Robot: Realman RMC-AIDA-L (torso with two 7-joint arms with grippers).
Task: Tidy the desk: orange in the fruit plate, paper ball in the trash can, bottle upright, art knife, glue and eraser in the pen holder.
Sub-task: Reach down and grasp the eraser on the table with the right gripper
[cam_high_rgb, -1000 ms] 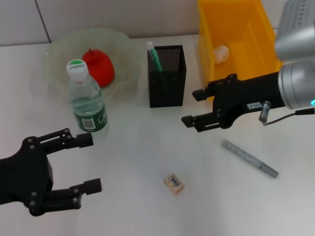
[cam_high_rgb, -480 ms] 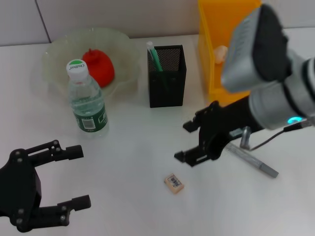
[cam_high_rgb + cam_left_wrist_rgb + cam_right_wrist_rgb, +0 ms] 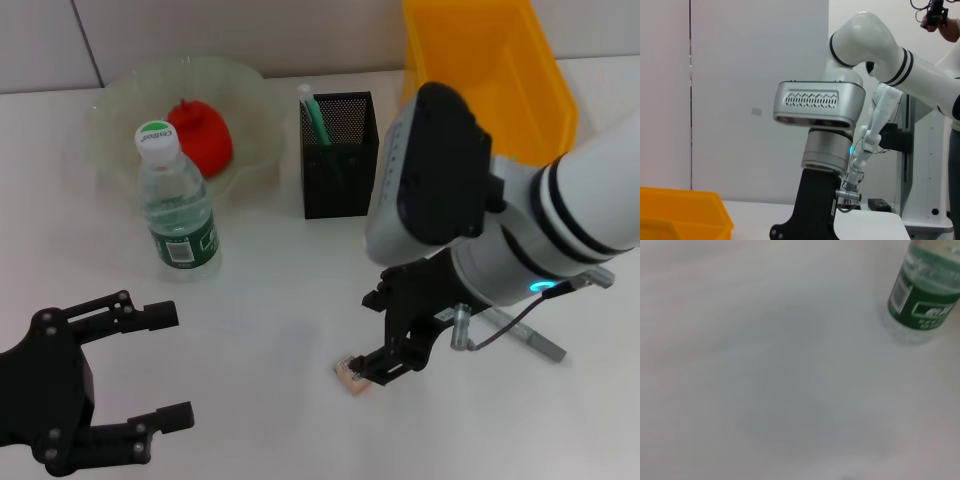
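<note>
My right gripper (image 3: 379, 336) is open, low over the table, with one finger right beside the small tan eraser (image 3: 347, 374). The grey art knife (image 3: 536, 344) lies on the table to its right, partly hidden by the arm. The bottle (image 3: 179, 205) stands upright; its base shows in the right wrist view (image 3: 921, 294). The orange (image 3: 200, 135) lies in the clear fruit plate (image 3: 120, 100). A green glue stick (image 3: 314, 112) stands in the black mesh pen holder (image 3: 340, 160). The paper ball is hidden behind my right arm. My left gripper (image 3: 172, 366) is open and empty at the front left.
The yellow bin (image 3: 500, 60) stands at the back right, and its corner shows in the left wrist view (image 3: 685, 212). That view also shows my right arm (image 3: 820, 150). Bare white table lies between the bottle and the eraser.
My right arm has swung forward and down from near the yellow bin to the eraser, and its wrist has turned a little. My left gripper has drawn back slightly toward the front edge.
</note>
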